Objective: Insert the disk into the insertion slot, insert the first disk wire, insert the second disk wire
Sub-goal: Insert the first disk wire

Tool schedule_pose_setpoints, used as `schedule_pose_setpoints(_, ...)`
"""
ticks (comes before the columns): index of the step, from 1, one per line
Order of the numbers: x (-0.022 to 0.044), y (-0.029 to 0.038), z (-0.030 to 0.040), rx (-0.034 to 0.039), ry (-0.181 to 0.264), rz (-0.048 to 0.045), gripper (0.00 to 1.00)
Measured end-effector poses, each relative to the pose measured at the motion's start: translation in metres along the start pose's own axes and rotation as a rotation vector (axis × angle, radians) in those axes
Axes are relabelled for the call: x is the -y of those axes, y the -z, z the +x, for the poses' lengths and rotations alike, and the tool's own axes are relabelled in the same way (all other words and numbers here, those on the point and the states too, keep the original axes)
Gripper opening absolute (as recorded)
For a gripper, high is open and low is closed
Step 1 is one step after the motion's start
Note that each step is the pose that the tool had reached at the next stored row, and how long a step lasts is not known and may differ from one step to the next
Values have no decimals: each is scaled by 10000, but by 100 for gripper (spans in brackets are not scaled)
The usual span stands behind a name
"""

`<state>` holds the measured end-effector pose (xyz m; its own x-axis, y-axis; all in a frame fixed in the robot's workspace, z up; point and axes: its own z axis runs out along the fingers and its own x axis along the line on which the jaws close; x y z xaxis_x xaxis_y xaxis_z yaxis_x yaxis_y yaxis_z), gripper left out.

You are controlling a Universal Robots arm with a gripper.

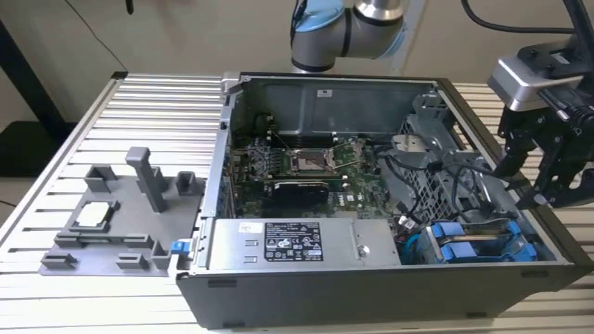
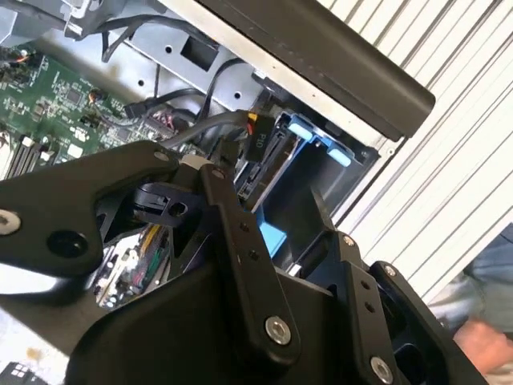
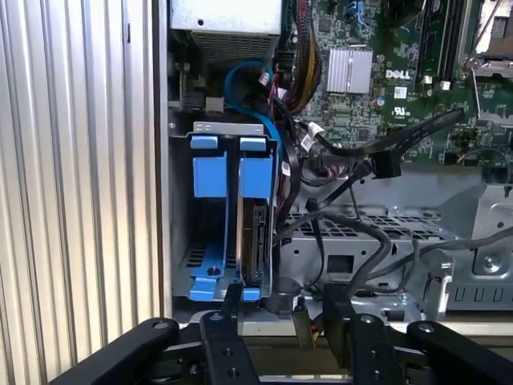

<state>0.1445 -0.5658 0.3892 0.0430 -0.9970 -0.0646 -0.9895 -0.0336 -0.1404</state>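
Near the insertion slot [image 3: 228, 127], where the disk [image 3: 255, 241] seems seated, the pincer [image 3: 283, 293] hangs spread.

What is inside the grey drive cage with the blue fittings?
In the first wrist view, the insertion slot holds the disk, seen edge-on in one bay, with blue tabs at its end. The cage hides the disk's flat faces and far end.

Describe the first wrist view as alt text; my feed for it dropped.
The disk stands on edge inside the insertion slot, beside blue plastic fittings. The open gripper hovers just outside it, with black cables and a green motherboard beyond.
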Motion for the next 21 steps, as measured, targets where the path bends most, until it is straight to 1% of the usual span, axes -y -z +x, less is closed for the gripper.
schedule_pose_setpoints(5, 67, -35, 5, 81, 216, -18, 53)
schedule_pose_setpoints(9, 117, -58, 8, 153, 307, -62, 53)
schedule_pose_setpoints(10, 125, -60, 8, 169, 312, -111, 53)
schedule_pose_setpoints(14, 155, -64, 10, 203, 309, -431, 53)
schedule_pose_setpoints(15, 167, -65, 10, 222, 308, -481, 53)
schedule_pose_setpoints(17, 198, -70, 12, 293, 309, -516, 53)
schedule_pose_setpoints(21, 248, -77, 14, 432, 422, -524, 53)
